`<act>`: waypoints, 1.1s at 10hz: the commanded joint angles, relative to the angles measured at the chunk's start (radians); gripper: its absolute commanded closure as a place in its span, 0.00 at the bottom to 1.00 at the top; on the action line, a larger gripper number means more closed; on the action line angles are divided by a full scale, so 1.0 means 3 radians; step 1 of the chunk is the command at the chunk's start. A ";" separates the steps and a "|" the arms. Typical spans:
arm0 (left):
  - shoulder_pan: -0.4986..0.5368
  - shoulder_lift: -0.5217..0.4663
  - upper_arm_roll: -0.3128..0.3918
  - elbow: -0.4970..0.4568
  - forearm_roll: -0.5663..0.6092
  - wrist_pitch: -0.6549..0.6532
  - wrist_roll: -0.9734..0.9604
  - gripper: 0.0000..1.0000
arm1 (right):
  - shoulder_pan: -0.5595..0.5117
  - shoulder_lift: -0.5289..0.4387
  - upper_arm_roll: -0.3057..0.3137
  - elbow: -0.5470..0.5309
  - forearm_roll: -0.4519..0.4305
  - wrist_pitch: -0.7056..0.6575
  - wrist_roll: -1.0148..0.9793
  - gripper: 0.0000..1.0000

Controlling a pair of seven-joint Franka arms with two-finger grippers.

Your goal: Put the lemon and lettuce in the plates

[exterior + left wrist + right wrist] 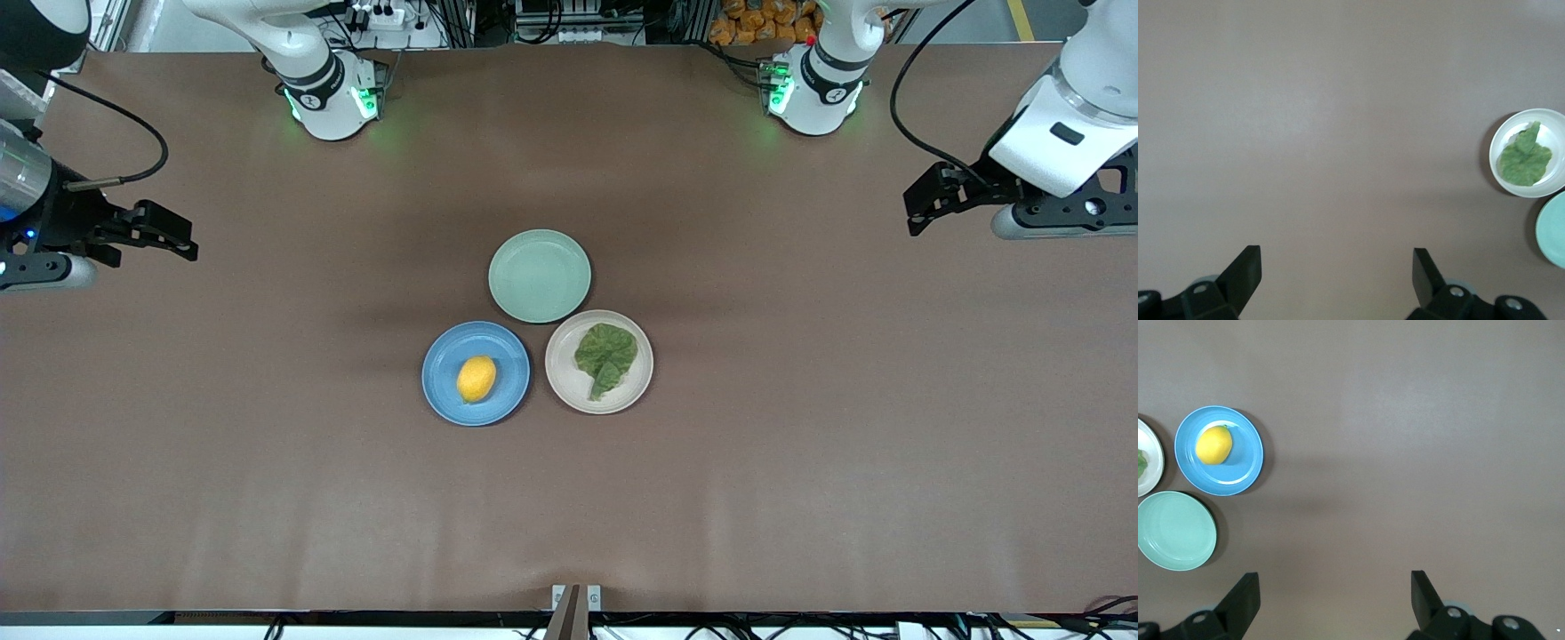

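The lemon [476, 379] lies in the blue plate [442, 388] at the table's middle; both also show in the right wrist view, lemon [1213, 445] in blue plate [1238, 468]. The lettuce [605, 356] lies flat in the beige-pink plate [563, 384], beside the blue plate toward the left arm's end; the left wrist view shows the lettuce [1525, 158] in that plate [1553, 122]. My left gripper [920, 206] is open and empty over bare table at the left arm's end. My right gripper [178, 238] is open and empty over bare table at the right arm's end.
A pale green plate [540, 275] sits empty, close to both other plates and farther from the front camera. It shows in the left wrist view [1553, 229] and the right wrist view [1175, 530]. The brown table [800, 444] surrounds the plates.
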 commanded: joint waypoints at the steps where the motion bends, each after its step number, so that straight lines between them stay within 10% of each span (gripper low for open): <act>1: 0.0158 -0.0078 0.0018 -0.0067 -0.0279 -0.0023 0.0259 0.00 | -0.0003 -0.0107 0.0024 -0.0126 -0.0048 0.0048 0.0031 0.00; 5: 0.0148 -0.0057 -0.0008 -0.0042 -0.0265 -0.0028 0.0198 0.00 | -0.0115 -0.0107 0.0136 -0.0121 -0.0043 0.0038 0.0021 0.00; 7: 0.0143 -0.0037 -0.0008 -0.0026 -0.0219 -0.0023 0.0203 0.00 | -0.0634 -0.0102 0.0676 -0.0110 -0.0048 0.0048 0.0021 0.00; 11: 0.0138 -0.0042 -0.0018 -0.0021 -0.0009 -0.0028 0.0203 0.00 | -0.0525 -0.0102 0.0643 -0.0115 -0.0099 0.0043 0.0057 0.00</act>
